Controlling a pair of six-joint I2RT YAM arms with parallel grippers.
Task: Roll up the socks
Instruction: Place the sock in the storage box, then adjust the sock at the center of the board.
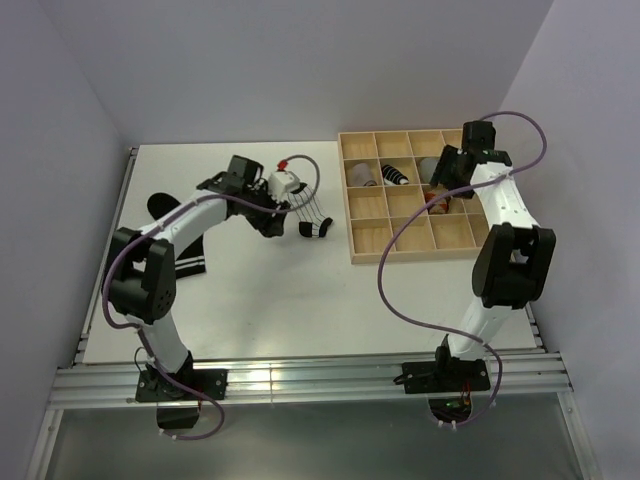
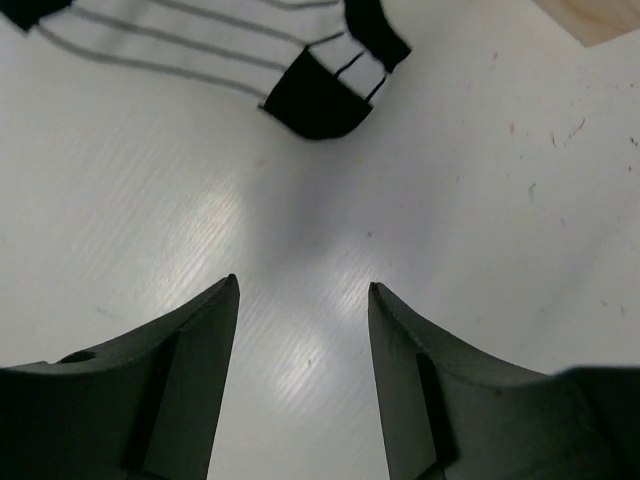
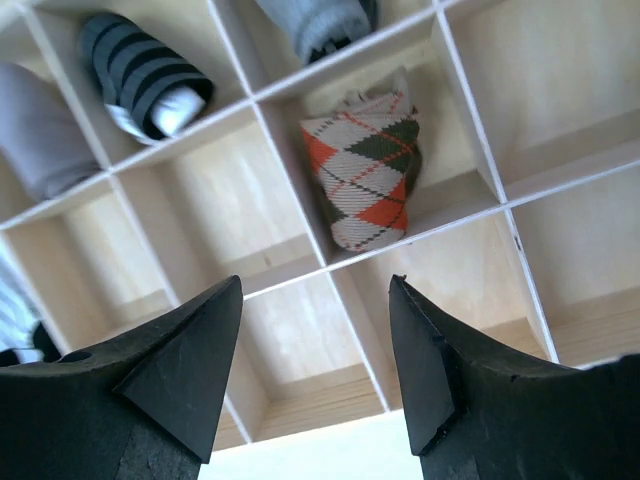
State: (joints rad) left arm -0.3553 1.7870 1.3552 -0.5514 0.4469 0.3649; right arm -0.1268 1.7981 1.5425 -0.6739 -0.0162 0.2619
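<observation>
Table (image 1: pixel 300 300), white, two arms mounted at its 6 o'clock edge. Tray (image 1: pixel 368 237), light wood grid, at 2 o'clock of the table in the top view. Left gripper (image 2: pixel 302 285): over bare table near the centre, fingers (image 2: pixel 190 350) spread, nothing between them. White sock (image 1: pixel 315 222), thin black stripes, black toe: flat on the table, unrolled, just at 3 o'clock of the left gripper in the top view and at 11 to 12 o'clock of its fingertips in the wrist view, apart from them. Black sock (image 1: pixel 188 262), white stripes at the cuff: flat on the table at 9 o'clock, partly under the left arm. Right gripper (image 3: pixel 315 280): above the tray, fingers (image 3: pixel 430 360) spread, holding nothing. Argyle sock (image 3: pixel 365 180), brown-orange diamonds: folded, standing in a tray cell at 12 o'clock of the right fingertips, clear of them. Grey sock (image 3: pixel 315 25): in the cell adjoining at 12 o'clock of the argyle one. Black striped roll (image 3: pixel 150 75): in the cell at 9 o'clock of that grey sock. Second grey roll (image 3: pixel 35 130): one cell further toward 9 o'clock.
</observation>
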